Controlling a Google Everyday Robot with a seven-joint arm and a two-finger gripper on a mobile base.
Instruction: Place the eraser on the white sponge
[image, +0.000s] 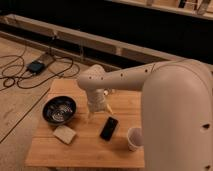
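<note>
On the light wooden table (95, 150) there is one of each thing: one flat, glossy black rectangular eraser (109, 128), one thick cream-white square sponge (65, 134), one dark round bowl (59, 110) and one pale round cup (134, 138). The eraser lies flat near the table's middle, between the sponge and the cup, touching neither. The sponge sits just in front of the bowl, near the table's left front.

The single bulky white arm (165, 95) reaches in from the right, bends at a rounded joint and points straight down. Its gripper (100, 112) hangs between the bowl and the eraser, just behind the eraser. The gripper seems to be spread apart, though the view is dim, and it holds nothing.
</note>
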